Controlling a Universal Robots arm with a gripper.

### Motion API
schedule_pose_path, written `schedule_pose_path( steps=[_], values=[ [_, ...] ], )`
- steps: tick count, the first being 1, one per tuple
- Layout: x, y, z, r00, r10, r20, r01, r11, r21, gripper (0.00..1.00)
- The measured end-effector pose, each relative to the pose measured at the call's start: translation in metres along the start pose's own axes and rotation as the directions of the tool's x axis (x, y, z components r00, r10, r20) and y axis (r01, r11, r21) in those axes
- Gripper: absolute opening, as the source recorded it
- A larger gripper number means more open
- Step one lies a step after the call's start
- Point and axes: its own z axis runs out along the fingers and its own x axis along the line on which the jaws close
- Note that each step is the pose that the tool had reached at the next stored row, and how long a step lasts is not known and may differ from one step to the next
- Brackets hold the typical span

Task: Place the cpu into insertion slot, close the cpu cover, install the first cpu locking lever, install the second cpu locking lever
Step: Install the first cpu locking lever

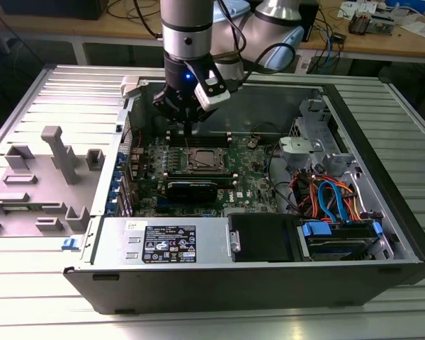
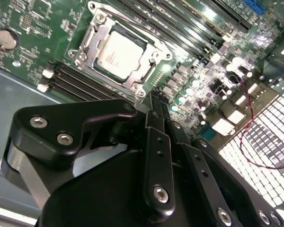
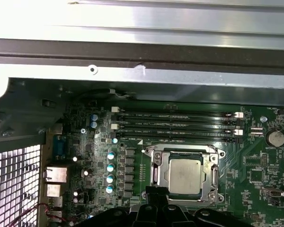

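exterior view: an open computer case lies on a metal bench. the arm reaches down into it. its jaws hang just above the motherboard, beside the far edge of the insertion slot.

second wrist view: the cpu sits flat inside the insertion slot, silver top up. the cpu cover lies down around it as a metal frame. the jaws are drawn together to a narrow point with nothing visible between them. that point ends at a corner of the slot, next to a row of capacitors. whether the tips touch a locking lever is hard to make out.

first wrist view: the cpu and its closed cover lie just beyond the jaw tips. the long black memory slots run on the slot's other side.

judgement: with chip seated and cover down, the work now looks to be a locking lever. to do it well, the closed tips should bear on the thin lever rod only, never on the cover window or chip. the push should be steady, follow the rod's arc and stay clear of the capacitors.
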Motion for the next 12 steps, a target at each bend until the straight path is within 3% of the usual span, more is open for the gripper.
schedule_pose_path(
  steps=[5, 12],
  values=[
    [0.01, 0.0005, 0.0, 1.0, -0.002, 0.0, 0.002, 1.0, 0.0, 0.11],
    [0.0116, 0.0005, 0.0, 1.0, -0.002, -0.0001, 0.002, 1.0, 0.0, 0.11]
  ],
)
